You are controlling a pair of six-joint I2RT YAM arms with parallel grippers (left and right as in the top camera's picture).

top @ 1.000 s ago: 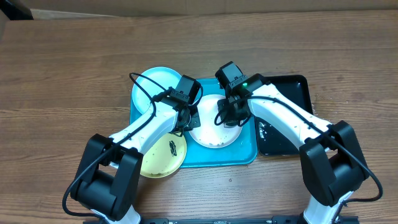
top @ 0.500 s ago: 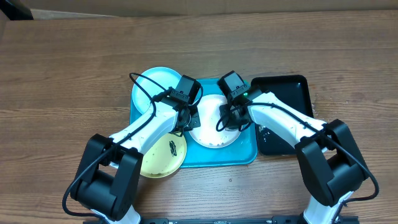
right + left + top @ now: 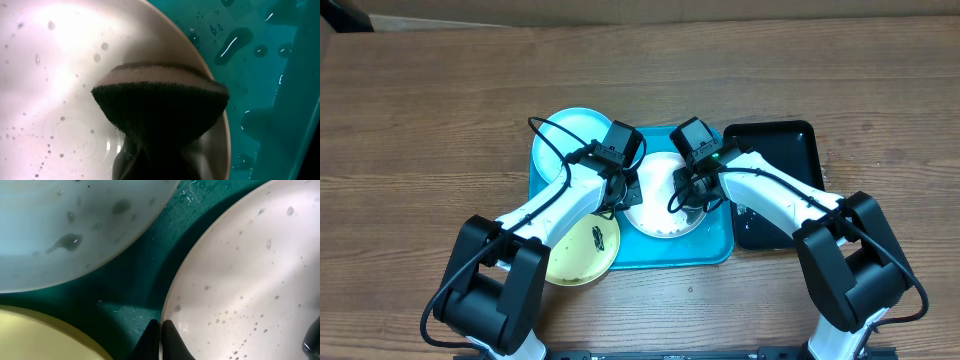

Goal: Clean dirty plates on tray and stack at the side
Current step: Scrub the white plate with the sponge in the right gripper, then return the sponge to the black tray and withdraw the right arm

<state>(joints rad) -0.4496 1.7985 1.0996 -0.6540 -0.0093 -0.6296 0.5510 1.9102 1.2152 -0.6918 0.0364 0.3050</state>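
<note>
**Tray** (image 3: 712, 252): turquoise, mid-surface, nearer the near edge of the surface (image 3: 420, 100). It carries three plates.

- **White plate** (image 3: 655, 215): centre of the tray, beaded with water, no smear visible. Judged to be the plate now being scrubbed.
- **Blue plate** (image 3: 565, 135): at the tray's far-left corner, overhanging its rim. Faint grey smudges show in the left wrist view.
- **Yellow plate** (image 3: 570, 262): at the tray's near-left corner, overhanging toward the near edge. It carries a dark smear.
- **Left pincer** (image 3: 160, 341): fingers together on the white plate's left rim, pinning it.
- **Right pincer** (image 3: 160, 160): clamped on a sponge (image 3: 160, 100), which presses on the white plate close to its right rim.
- **Black tray** (image 3: 790, 140): just beside the tray, toward the right edge.

**Handling:**
- Press the sponge flat and evenly, and stroke inward from the rim.
- A stroke running off the rim would likely drop the sponge onto the wet tray floor.
- The left hold needs to be firm, since a wet plate probably slides.

**Room:**
- The left pincer sits in a narrow gap among all three plates, with little sideways play.
- Only a strip of bare tray lies right of the white plate.
- Bare wood shows toward the left and far edges, a likely stacking place.
</note>
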